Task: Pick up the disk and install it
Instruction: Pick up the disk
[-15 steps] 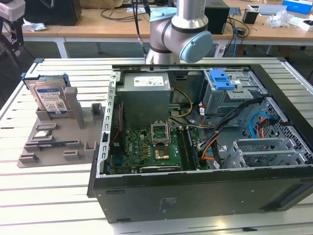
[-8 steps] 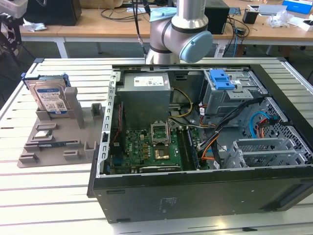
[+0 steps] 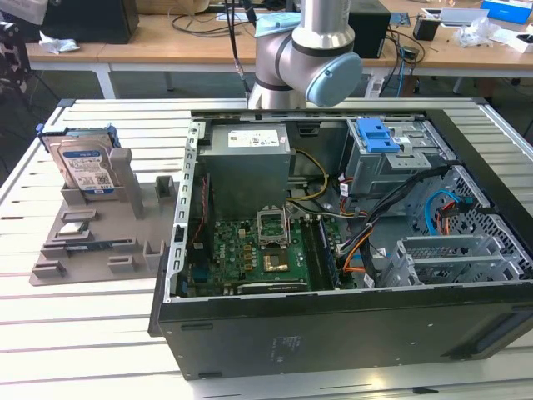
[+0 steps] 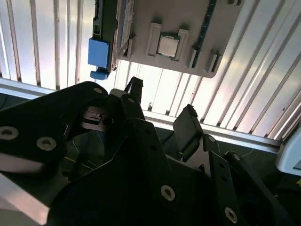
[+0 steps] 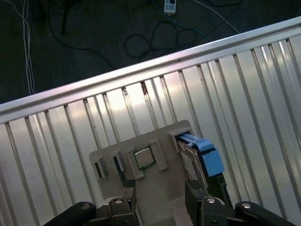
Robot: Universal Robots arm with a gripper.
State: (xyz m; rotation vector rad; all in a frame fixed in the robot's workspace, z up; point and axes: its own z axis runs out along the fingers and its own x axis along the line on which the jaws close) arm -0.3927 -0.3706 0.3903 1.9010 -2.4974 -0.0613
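The disk [image 3: 83,164] stands on edge in a grey holder [image 3: 100,242] on the slatted table, at the exterior view's left. Its blue-and-white label faces the camera, and blue rails run along its sides. In both wrist views I look down on it edge-on: disk [image 4: 107,28], disk [image 5: 200,157]. My gripper [image 5: 160,200] hangs high above the holder, its black fingers [image 4: 188,120] open with nothing between them. It is well apart from the disk. The arm [image 3: 308,50] rises behind the computer case.
An open computer case [image 3: 333,333] lies to the right of the holder, with a grey power-supply box [image 3: 250,154], a motherboard [image 3: 258,250] and a metal drive cage with a blue latch [image 3: 379,133]. The holder also carries a processor chip [image 4: 168,45]. The table edge [image 5: 117,77] runs nearby.
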